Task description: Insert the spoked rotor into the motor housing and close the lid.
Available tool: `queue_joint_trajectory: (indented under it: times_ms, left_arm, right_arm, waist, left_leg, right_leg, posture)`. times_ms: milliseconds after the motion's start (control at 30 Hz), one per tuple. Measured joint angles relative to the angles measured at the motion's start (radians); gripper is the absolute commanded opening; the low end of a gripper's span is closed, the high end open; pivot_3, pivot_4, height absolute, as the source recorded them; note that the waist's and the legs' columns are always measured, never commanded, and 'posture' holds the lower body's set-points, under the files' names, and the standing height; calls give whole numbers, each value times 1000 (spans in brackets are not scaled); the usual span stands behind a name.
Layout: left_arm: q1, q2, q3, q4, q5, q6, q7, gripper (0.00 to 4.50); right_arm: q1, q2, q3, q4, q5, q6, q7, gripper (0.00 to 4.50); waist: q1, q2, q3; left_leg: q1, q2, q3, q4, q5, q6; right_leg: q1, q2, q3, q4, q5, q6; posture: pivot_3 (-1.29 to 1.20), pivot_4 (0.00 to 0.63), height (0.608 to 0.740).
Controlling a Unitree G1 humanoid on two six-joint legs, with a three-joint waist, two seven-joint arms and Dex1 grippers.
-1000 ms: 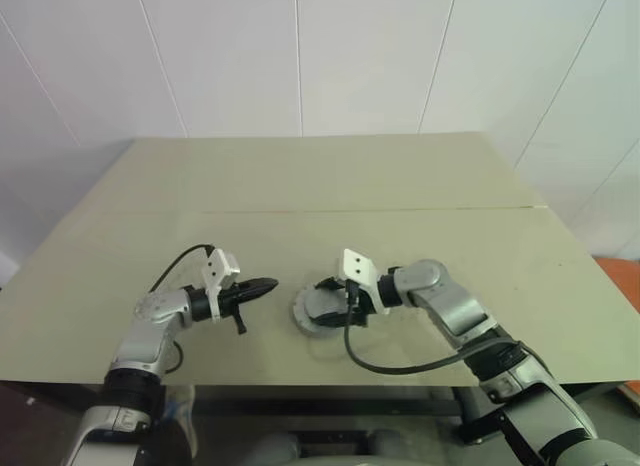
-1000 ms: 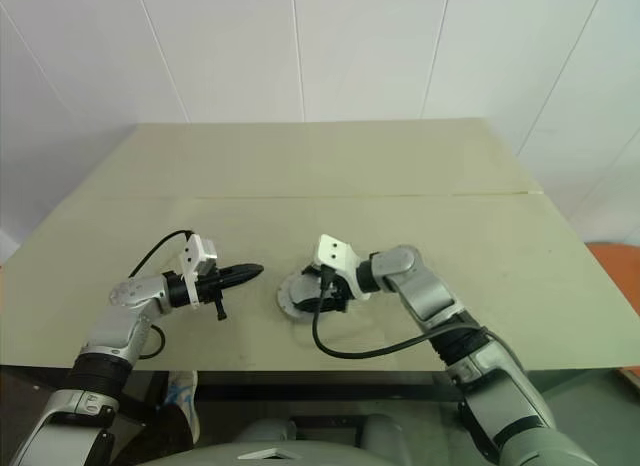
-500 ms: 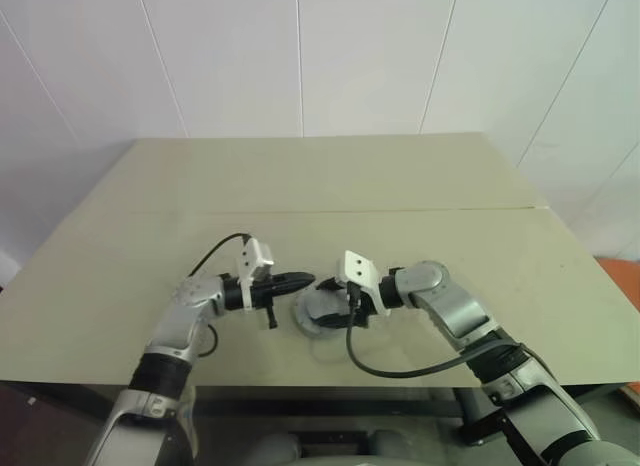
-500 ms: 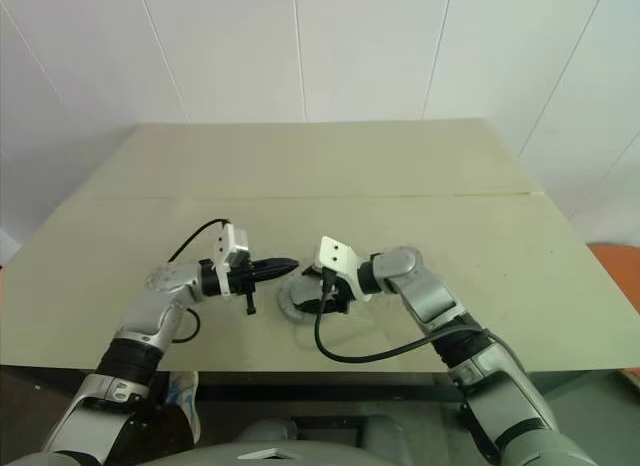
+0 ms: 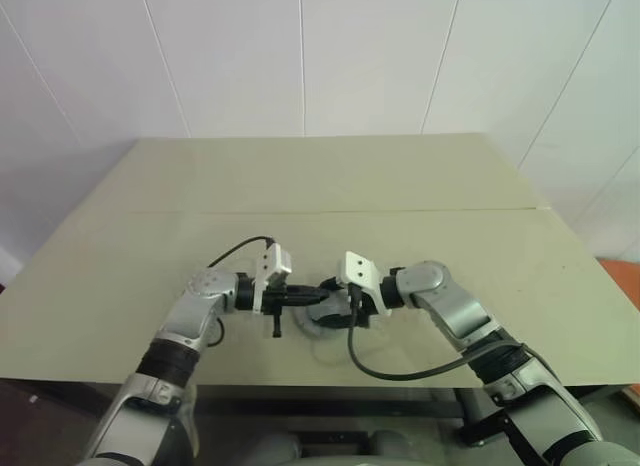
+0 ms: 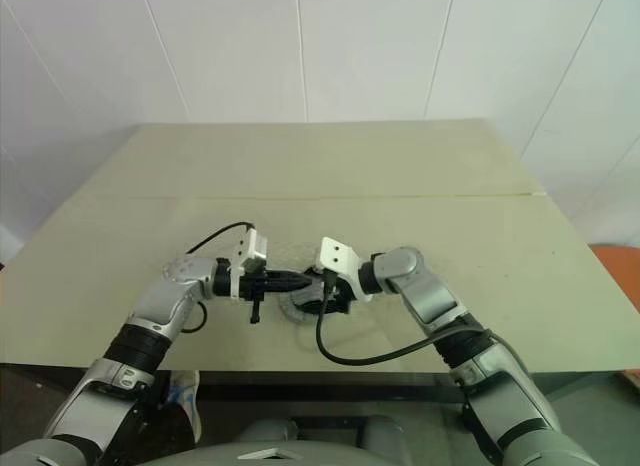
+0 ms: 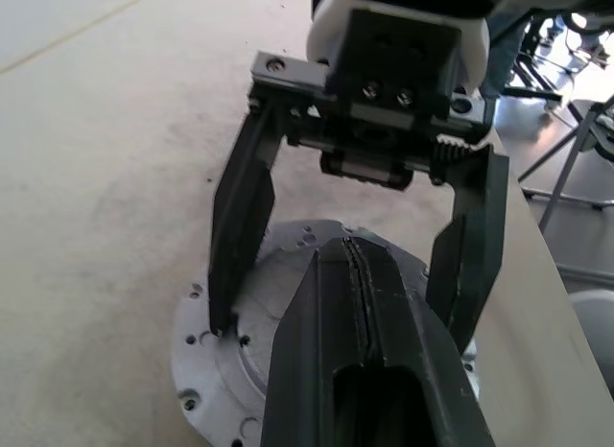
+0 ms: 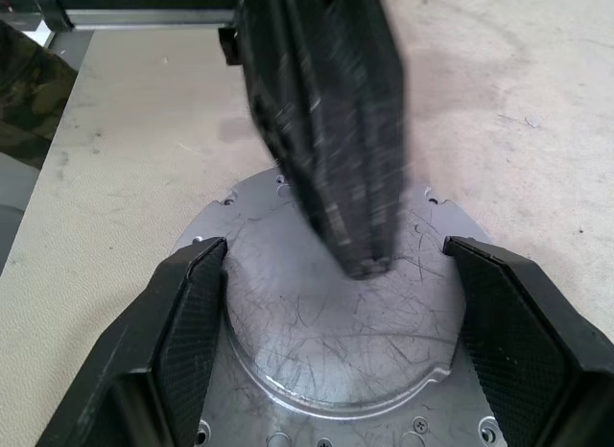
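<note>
While the left gripper [image 5: 322, 295] reaches in from the left with its fingers pressed together, empty, its tip sits over the lid [image 8: 331, 317], between the spread jaws of the right gripper [image 8: 336, 303]. Those jaws straddle the lid from the right, one finger [image 8: 182, 317] at each side; whether they touch its rim cannot be told. The lid lies flat on the table [image 5: 330, 176] near its front edge, smooth scratched face up, axis vertical, showing no long axis. Neither rotor nor copper windings can be seen, nor any housing under the lid; nothing shows that any insertion has been done.
</note>
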Motion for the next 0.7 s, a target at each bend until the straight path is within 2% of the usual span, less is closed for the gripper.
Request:
queue_joint_trajectory:
  times_ms: [167,233,300,500,700]
  left_arm:
    - [1,20,-31,3,36,-12,-3,0]
    - [1,19,-31,3,37,-14,0,0]
    - [1,19,-32,3,39,-13,2,0]
    - [3,19,-34,-6,39,-9,9,0]
    - [3,19,-35,-16,39,-7,13,0]
  right_arm:
    - [0,0,0,0,0,1,-4,3232]
    - [1,1,-4,0,2,6,-7,3977]
    - [2,1,-16,0,6,24,-17,4470]
    - [11,-1,-40,-28,11,57,-24,4470]
    - [27,22,-125,-76,114,229,-33,4470]
  waist:
    - [3,0,0]
    - [3,0,1]
    - [5,1,1]
    - [11,1,2]
    - [14,0,7]
  left_leg:
    - [-1,1,0,0,0,0]
    - [-1,1,0,0,0,0]
    - [-1,1,0,0,0,0]
    - [-1,1,0,-1,0,0]
    - [-3,1,0,-1,0,0]
  right_leg:
    - [0,0,0,0,0,0]
    - [2,0,0,0,0,0]
    - [2,0,0,0,0,0]
    - [-2,0,0,0,0,0]
    - [-4,1,0,0,0,0]
  posture:
    - [0,0,740]
    - [0,0,740]
    - [0,0,740]
    - [0,0,740]
    - [0,0,740]
